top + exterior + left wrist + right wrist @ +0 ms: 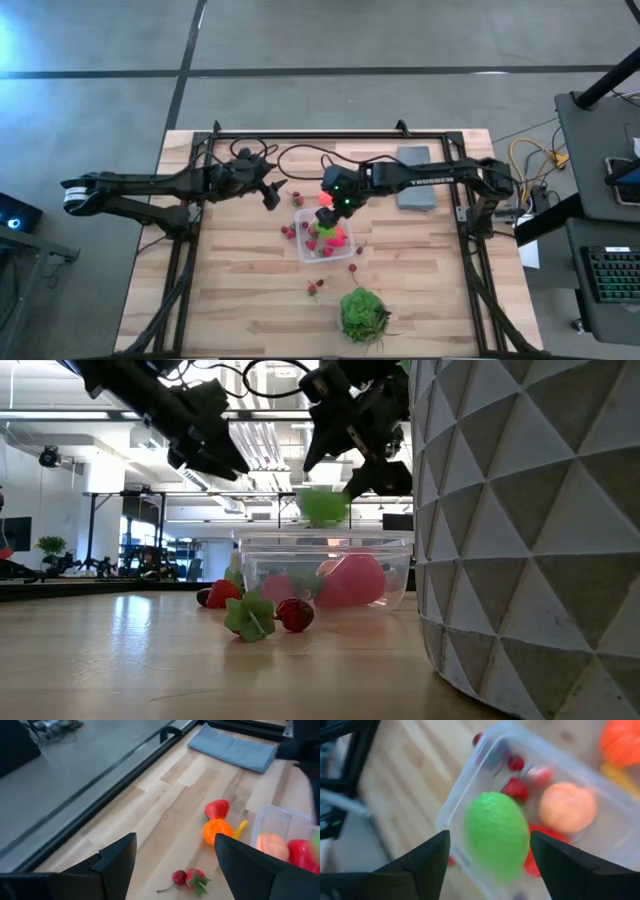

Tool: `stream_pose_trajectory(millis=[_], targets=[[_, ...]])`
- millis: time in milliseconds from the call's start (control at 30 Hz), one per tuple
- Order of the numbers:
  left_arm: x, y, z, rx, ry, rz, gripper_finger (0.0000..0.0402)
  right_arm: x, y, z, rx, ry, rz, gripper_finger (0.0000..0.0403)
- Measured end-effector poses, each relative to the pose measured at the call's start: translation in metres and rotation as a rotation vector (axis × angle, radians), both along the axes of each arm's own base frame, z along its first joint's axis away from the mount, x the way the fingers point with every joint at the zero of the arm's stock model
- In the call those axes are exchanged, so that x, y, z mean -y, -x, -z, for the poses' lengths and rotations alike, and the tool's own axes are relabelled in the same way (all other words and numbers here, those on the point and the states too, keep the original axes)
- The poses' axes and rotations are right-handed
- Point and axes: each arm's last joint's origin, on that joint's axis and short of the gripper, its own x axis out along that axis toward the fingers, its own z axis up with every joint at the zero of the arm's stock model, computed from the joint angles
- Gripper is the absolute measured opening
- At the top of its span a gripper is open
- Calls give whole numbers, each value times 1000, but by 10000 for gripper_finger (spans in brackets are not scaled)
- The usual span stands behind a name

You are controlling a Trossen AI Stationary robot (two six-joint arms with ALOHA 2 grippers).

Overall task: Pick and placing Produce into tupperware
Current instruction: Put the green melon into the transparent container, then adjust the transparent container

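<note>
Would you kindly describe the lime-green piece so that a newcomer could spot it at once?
Start at the clear tupperware in the middle of the wooden table. Right above it hangs the right pincer, open, with the lime-green piece falling just below its fingers. It is the only bumpy, egg-shaped green item in the air; its neighbours in the tupperware are pink, red and orange.

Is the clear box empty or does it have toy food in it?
Not empty. The tupperware holds a peach-coloured piece and red pieces; a green piece is above it.
</note>
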Motion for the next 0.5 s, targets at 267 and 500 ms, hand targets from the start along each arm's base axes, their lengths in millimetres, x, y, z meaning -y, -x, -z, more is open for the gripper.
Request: stream_pose_trajectory(millis=[267, 500], targets=[[1, 0, 2, -7, 30, 21, 254, -7, -3, -6, 17, 117, 30, 325], [5, 0, 9, -45, 104, 128, 254, -2, -3, -23, 45, 244, 94, 347]])
